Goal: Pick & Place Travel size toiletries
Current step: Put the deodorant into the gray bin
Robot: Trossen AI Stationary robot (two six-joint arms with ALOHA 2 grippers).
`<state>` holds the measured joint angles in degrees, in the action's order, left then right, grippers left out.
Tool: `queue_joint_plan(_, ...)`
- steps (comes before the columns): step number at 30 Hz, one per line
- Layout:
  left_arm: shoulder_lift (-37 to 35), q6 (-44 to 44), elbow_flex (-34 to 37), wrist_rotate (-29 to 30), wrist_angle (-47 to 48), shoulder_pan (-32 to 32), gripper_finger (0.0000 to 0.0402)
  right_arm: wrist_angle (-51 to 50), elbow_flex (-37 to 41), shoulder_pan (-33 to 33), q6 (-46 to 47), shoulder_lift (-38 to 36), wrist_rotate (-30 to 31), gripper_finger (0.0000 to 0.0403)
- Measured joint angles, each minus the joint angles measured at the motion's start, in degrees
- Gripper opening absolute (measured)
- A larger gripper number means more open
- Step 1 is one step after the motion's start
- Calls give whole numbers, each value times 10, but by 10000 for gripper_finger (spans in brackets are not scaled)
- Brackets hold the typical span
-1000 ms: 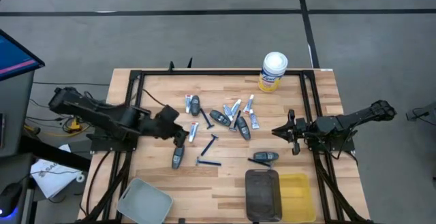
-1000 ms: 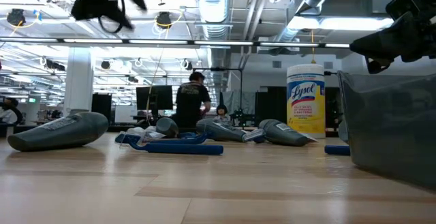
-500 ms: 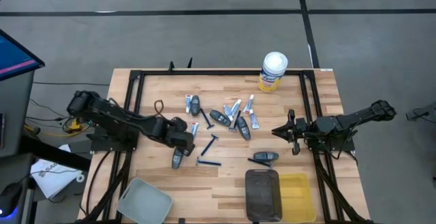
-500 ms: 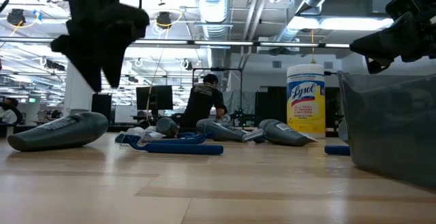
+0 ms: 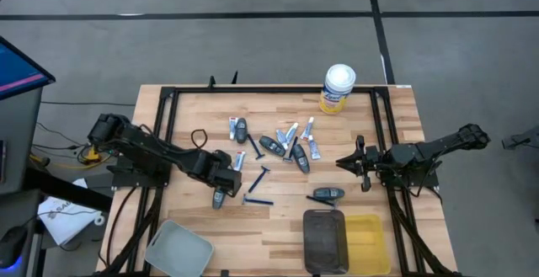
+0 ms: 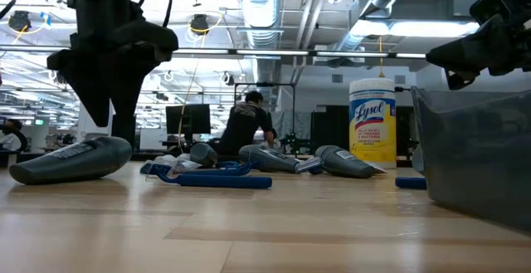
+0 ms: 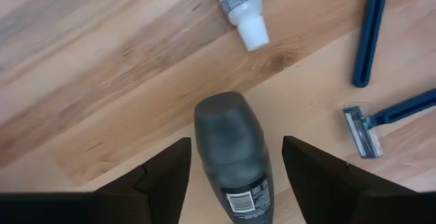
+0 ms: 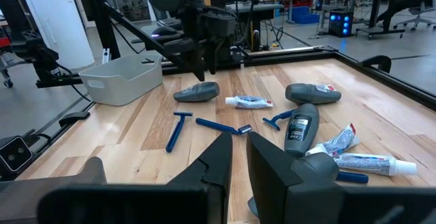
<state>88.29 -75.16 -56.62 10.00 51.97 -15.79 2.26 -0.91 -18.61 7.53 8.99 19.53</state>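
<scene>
The toiletries lie scattered mid-table: white tubes (image 5: 290, 134), blue razors (image 5: 257, 180) and dark grey oblong pieces (image 5: 271, 146). My left gripper (image 5: 221, 181) points down, open, over one grey oblong piece (image 7: 231, 156) lying flat on the wood. Both fingers are still above it, and no touch shows. A white tube (image 7: 238, 6) and two razors (image 7: 371, 33) lie just beyond. My right gripper (image 5: 341, 163) hovers shut and empty at the table's right, near another grey piece (image 5: 327, 194).
A yellow canister with a white lid (image 5: 338, 89) stands at the far right. A grey bin (image 5: 177, 247) sits at the near left corner. A dark tray (image 5: 325, 239) and a yellow one (image 5: 368, 243) sit at the near right. A person (image 6: 249, 128) is in the room behind.
My left gripper has come down from high above the table and a little toward the near edge. It has tipped to point down, and its fingers are now above the grey oblong piece, which has not moved.
</scene>
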Motion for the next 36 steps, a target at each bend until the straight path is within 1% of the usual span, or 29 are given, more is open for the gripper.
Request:
queue_joint_plan(7,0,0,0,-22,-4,0,303,0,0,0,0,0,0,40)
queue_joint_plan(12,0,-5,0,-23,-7,0,331,0,0,0,0,0,0,40)
queue_joint_plan(19,0,-29,30,-13,-22,0,331,0,0,0,0,0,0,40)
queue_joint_plan(23,0,-33,59,-19,-55,0,322,0,0,0,0,0,0,40)
queue_joint_plan(31,0,-35,92,-15,-119,0,312,0,0,0,0,0,0,40)
queue_joint_plan(36,9,-45,102,-16,-135,0,312,0,0,0,0,0,0,40)
